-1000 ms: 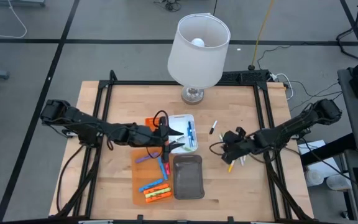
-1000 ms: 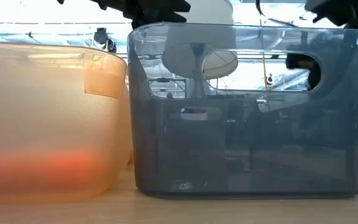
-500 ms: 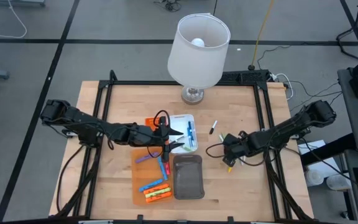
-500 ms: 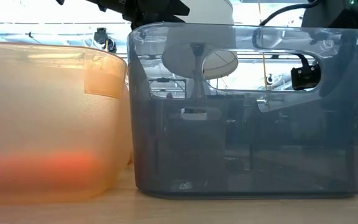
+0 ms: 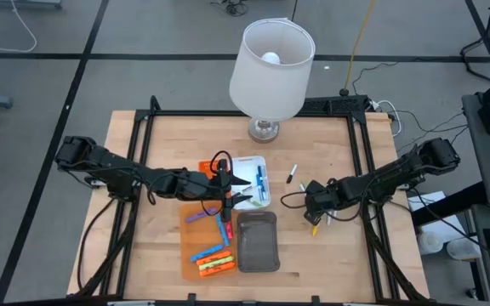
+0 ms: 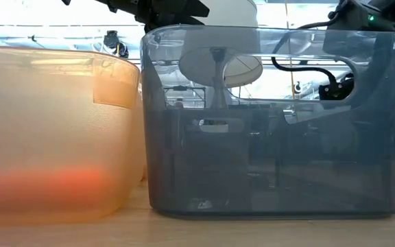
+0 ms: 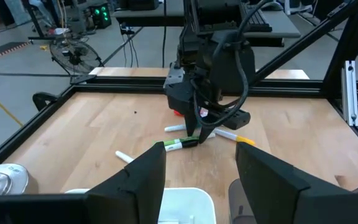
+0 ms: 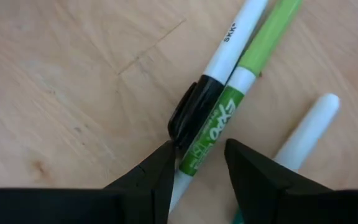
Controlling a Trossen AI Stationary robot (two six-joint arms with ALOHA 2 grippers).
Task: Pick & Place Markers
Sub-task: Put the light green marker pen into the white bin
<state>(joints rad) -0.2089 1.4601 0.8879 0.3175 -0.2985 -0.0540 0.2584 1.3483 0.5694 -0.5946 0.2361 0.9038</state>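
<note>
The green marker (image 8: pixel 229 118) lies flat on the table (image 5: pixel 330 153), touching a white marker with a black cap (image 8: pixel 213 74); a third white marker (image 8: pixel 306 134) rests just beside them. The right gripper (image 8: pixel 194 165) is lowered over this cluster, jaws parted and straddling the green marker's end, not yet clamped, apparently aligned for a pinch. The right arm reaches in low from 3 o'clock. The left gripper (image 7: pixel 197 177), open and empty, waits over the white tray (image 5: pixel 249 161) at table centre.
</note>
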